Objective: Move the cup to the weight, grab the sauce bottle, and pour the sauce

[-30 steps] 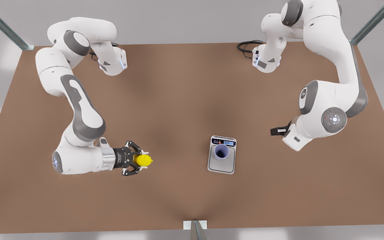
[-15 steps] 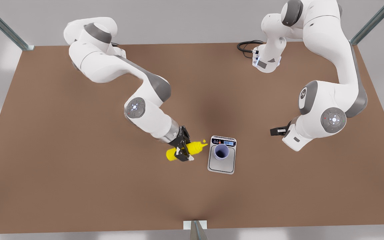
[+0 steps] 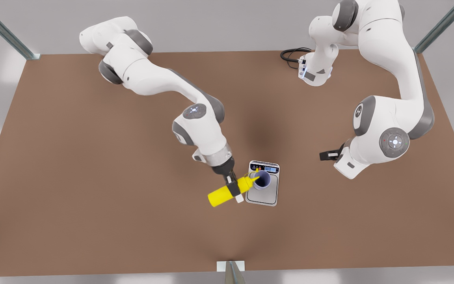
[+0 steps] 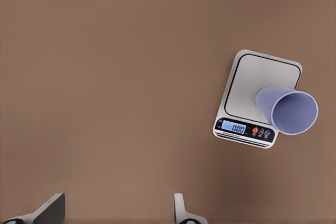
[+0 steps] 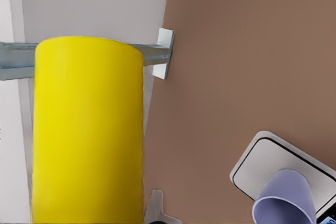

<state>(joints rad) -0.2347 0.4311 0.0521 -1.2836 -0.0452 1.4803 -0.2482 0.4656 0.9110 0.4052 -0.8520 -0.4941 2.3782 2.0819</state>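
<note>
So there's one flat silver-white rectangular kitchen scale (image 3: pixel 263 189) on the brown table (image 3: pixel 93 197), with its blue display strip on the far edge in the front view. One small lavender-blue tapered cup (image 3: pixel 262 179) stands on the scale's steel plate, close to the display end, open mouth up.

One bright yellow cylindrical plastic squeeze bottle (image 3: pixel 231 189) is held roughly sideways just beside the scale, on the front view's left of it. Its pointed nozzle reaches over the cup's rim. The right gripper (image 3: pixel 233 189) is clamped around the bottle's middle, and the right wrist view has the yellow body (image 5: pixel 86 129) right up close, with the scale (image 5: pixel 262 166) and cup (image 5: pixel 284 203) off to one side below.

The left gripper (image 4: pixel 116 209) belongs to the arm waiting on the front view's right, well apart from the scale. Its two fingers are spread with nothing between them, and its wrist view looks down on the scale (image 4: pixel 262 77) and cup (image 4: pixel 287 109).

Count: two arms, one cup, one scale, one bottle.
</note>
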